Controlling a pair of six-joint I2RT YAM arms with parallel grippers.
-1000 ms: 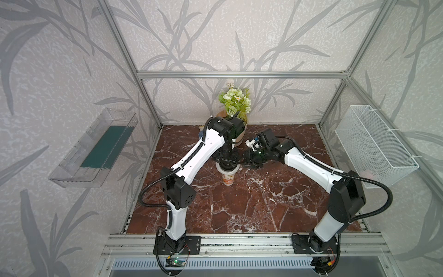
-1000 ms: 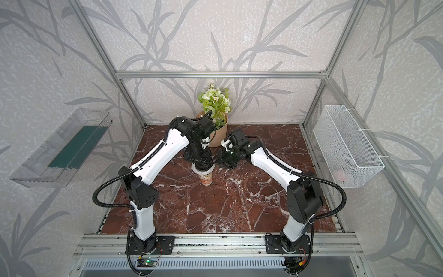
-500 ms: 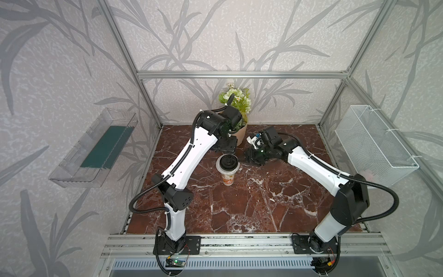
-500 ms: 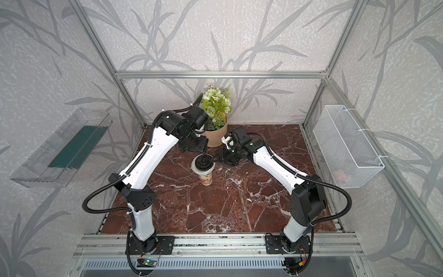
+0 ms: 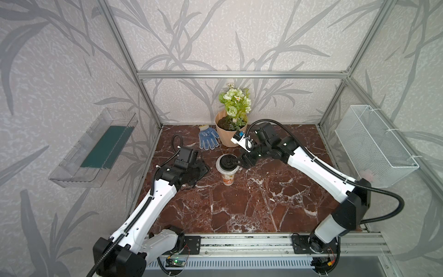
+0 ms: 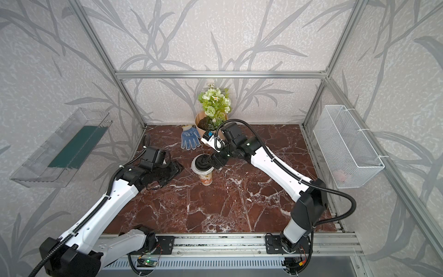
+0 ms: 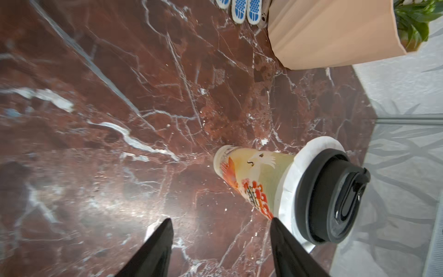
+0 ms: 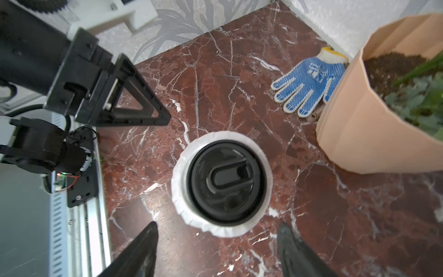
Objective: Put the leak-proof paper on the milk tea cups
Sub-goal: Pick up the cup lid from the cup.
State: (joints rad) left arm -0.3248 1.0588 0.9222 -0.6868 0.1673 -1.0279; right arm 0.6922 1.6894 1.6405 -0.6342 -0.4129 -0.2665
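Observation:
The milk tea cup (image 5: 227, 178) (image 6: 206, 179) stands upright mid-table, white with an orange-red print (image 7: 254, 177). The leak-proof paper (image 5: 218, 165) (image 7: 294, 172) (image 8: 182, 172) lies over its rim as a crinkled white ring, pinned under a black domed lid (image 5: 229, 162) (image 7: 335, 196) (image 8: 226, 179). My right gripper (image 5: 240, 163) (image 8: 217, 227) hovers at the lid's right edge, open, nothing between its fingers. My left gripper (image 5: 205, 170) (image 7: 220, 225) is low and left of the cup, open and empty, apart from it.
A ribbed peach flower pot (image 5: 230, 134) (image 8: 359, 120) with green flowers stands behind the cup, a blue-dotted work glove (image 5: 209, 138) (image 8: 309, 81) beside it. A clear tray (image 5: 96, 148) hangs on the left wall, a white wire basket (image 5: 374, 148) on the right. The marble tabletop (image 5: 251, 203) stretches forward.
My left arm has left the cup top, swung up and back, then come down to the cup's left. My right gripper has opened wider beside the lid. Cup, paper and lid stay put.

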